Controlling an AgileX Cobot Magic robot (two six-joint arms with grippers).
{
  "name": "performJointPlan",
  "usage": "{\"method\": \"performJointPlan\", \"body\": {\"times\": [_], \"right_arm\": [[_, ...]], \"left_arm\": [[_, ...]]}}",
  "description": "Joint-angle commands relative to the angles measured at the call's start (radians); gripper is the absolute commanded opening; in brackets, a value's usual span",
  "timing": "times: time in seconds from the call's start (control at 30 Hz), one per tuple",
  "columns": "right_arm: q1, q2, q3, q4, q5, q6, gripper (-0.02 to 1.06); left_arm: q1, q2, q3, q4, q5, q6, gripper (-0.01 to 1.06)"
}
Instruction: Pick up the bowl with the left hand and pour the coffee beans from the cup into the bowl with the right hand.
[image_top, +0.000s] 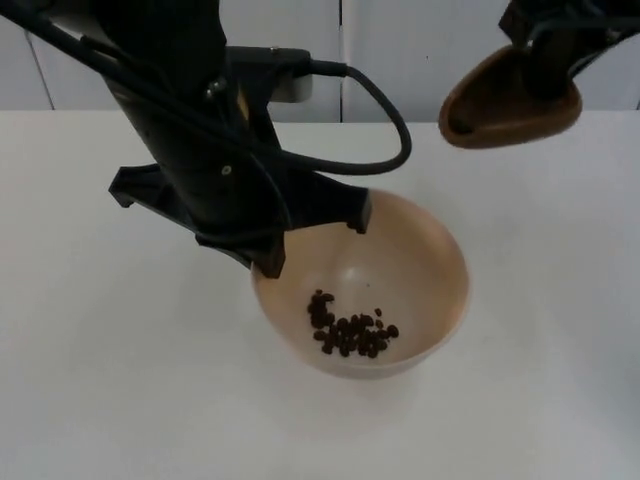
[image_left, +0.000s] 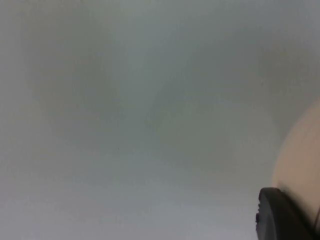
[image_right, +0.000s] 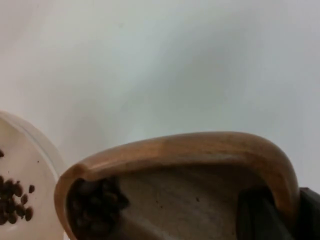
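A beige bowl sits in the middle of the top view with a small heap of coffee beans on its floor. My left gripper is shut on the bowl's left rim. Its black fingertip lies against the bowl's outer wall. My right gripper is shut on a brown wooden cup, held tilted above and to the right of the bowl. Some beans still lie at the cup's low end, and the bowl is beside it.
The white table top spreads all around the bowl. The grey partition wall stands behind it. The left arm's black body hangs over the bowl's left side.
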Motion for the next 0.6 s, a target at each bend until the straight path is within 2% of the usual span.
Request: {"method": "performJointPlan", "body": {"times": [0.0,0.17,0.4,0.5,0.57], "right_arm": [[-0.01,0.015,0.018,0.006,-0.039,0.004,0.0],[-0.055,0.036,0.067,0.02,-0.113,0.02,0.0],[-0.146,0.036,0.153,0.038,-0.171,0.023,0.0],[-0.17,0.036,0.25,0.034,-0.286,0.064,0.0],[-0.174,0.037,0.269,0.034,-0.312,0.071,0.0]], "left_arm": [[-0.003,0.0,-0.002,0.008,-0.025,-0.004,0.0],[-0.003,0.038,-0.002,0.008,-0.029,-0.004,0.0],[0.012,0.106,-0.002,0.001,-0.093,-0.013,0.0],[0.059,0.134,-0.003,-0.001,-0.113,-0.015,0.0],[0.072,0.14,-0.003,-0.002,-0.113,-0.015,0.0]]}}
